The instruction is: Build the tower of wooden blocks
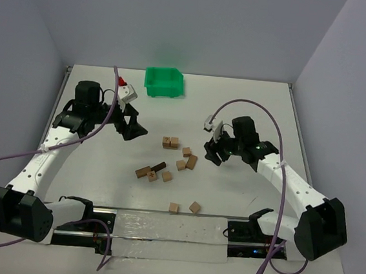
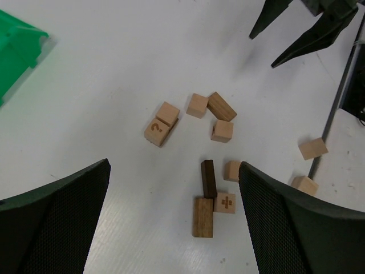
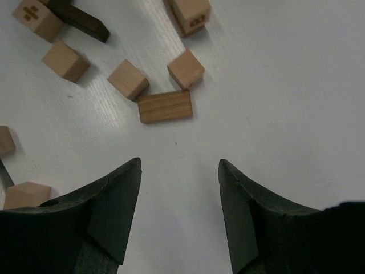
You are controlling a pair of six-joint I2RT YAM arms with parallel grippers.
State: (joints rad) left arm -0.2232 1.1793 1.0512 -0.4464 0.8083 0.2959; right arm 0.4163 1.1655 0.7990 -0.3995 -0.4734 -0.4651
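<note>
A tower is begun, two cubes on a flat bar; the other wooden blocks lie loose in the middle of the table. A pair of tan cubes point(image 1: 171, 142), a cluster of tan blocks point(image 1: 187, 159), a dark bar point(image 1: 158, 168) and two cubes near the front rail point(image 1: 184, 207) show from above. My left gripper point(image 1: 132, 129) is open and empty, to the left of the blocks; its view point(image 2: 174, 165) shows the dark bar point(image 2: 209, 178), a brown bar point(image 2: 203, 217) and a plus-marked cube point(image 2: 225, 202) between the fingers. My right gripper point(image 1: 212, 154) is open and empty, just right of the cluster; its view point(image 3: 179, 165) shows a tan bar point(image 3: 165, 107) ahead.
A green plastic bin point(image 1: 164, 82) stands at the back centre. A small white and red object point(image 1: 126, 91) sits near the left arm. A metal rail point(image 1: 162, 222) runs along the near edge. White walls close the table on three sides.
</note>
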